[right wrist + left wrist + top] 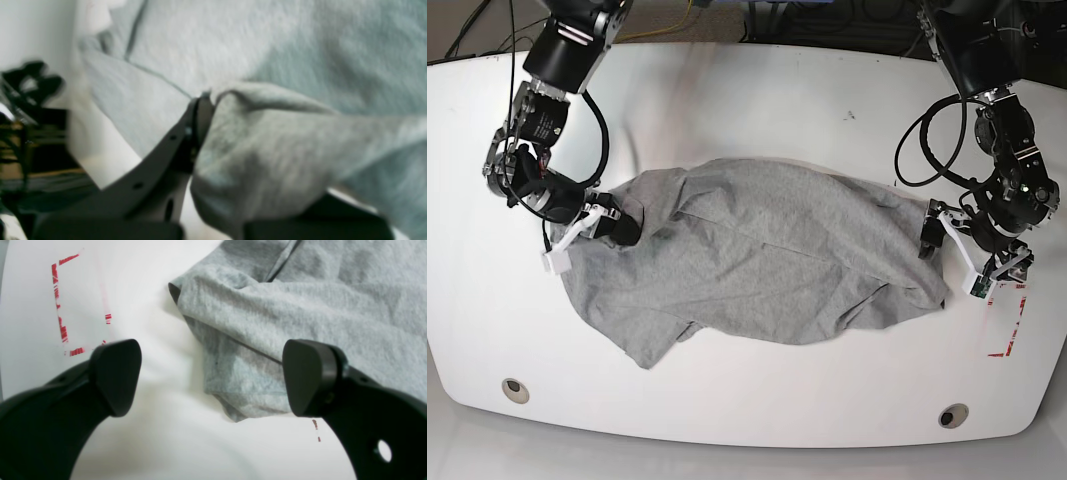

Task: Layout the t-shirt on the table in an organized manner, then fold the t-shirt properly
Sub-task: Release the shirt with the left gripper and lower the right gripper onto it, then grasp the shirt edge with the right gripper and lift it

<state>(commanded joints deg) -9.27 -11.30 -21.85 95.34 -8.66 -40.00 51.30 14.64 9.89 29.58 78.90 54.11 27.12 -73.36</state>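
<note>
Grey t-shirt [757, 260] cloth is pinched in the right hand [203, 110]; the left hand [213, 376] gapes wide, empty, over the white desk [757, 110].

Count, as seen from beside the bench:

- T-shirt [767, 260]: 1, grey, on the table.
- Table [757, 110]: 1, white.
- Arms: 2, one at each side of the table.
- Grippers: 2. Left gripper [211, 378], two dark fingers visible with a wide gap between them. Right gripper [617, 225], one finger visible in its wrist view, the other hidden by cloth.
- Grommets: 2, round and grey, both along the near edge: one [515, 389], the other [953, 415].
- Red dashed mark [65, 306]: 1 outline, incomplete, several broken dashes; exact dash count not readable.
- Dark specks on tabletop: too small to count reliably.
</note>
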